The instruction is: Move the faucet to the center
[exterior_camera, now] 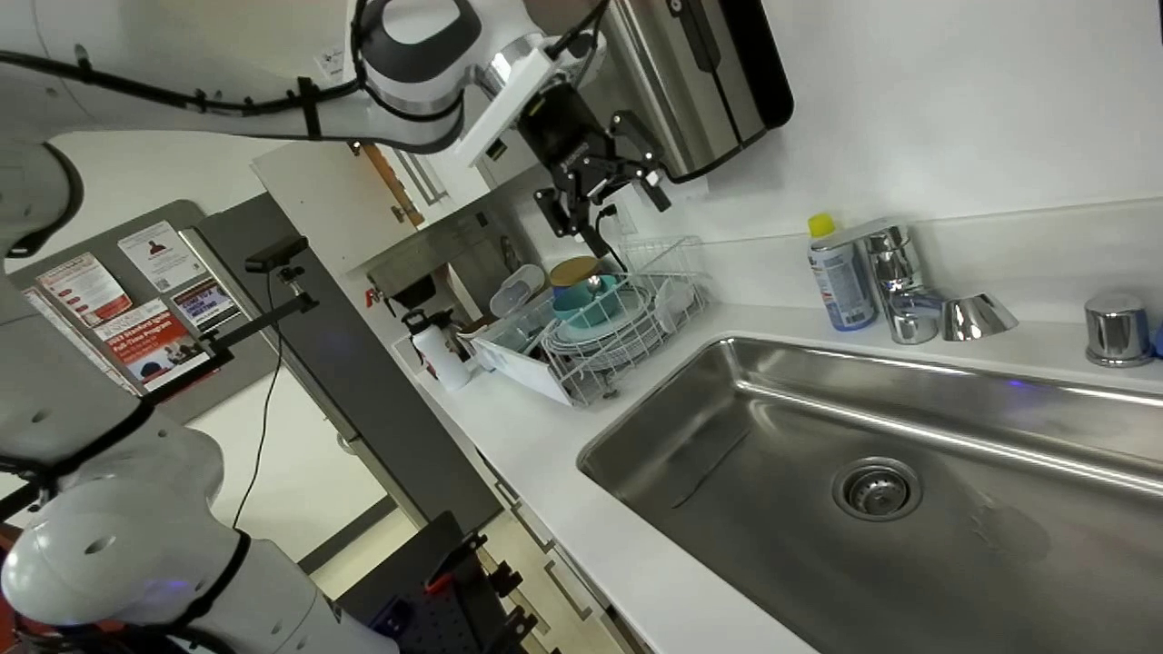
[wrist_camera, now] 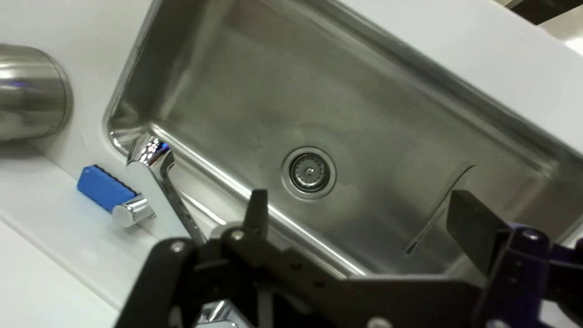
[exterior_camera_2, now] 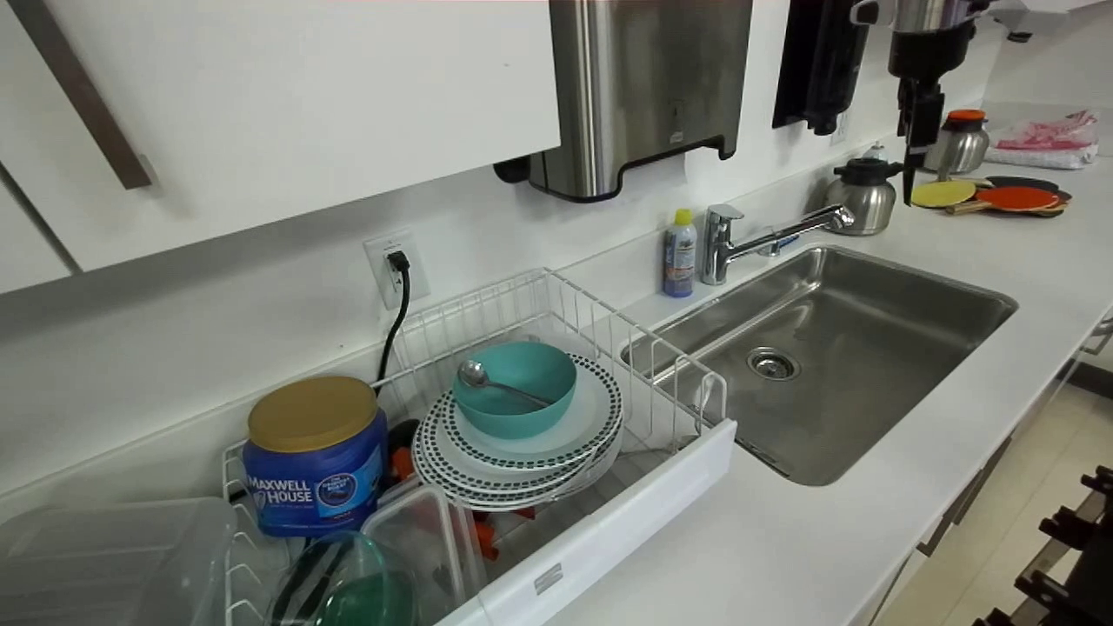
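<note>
Black tool spread wide, chrome faucet pointing toward one corner of the steel sink

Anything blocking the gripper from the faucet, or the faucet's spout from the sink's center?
Nothing visible: the wrist view shows no object between the gripper and the faucet spout, or between spout and drain.

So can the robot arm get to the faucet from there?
Probably yes. The gripper hangs open, higher than the faucet, and nothing seems to block the way down to its spout, though a bottle stands right beside the faucet.
</note>
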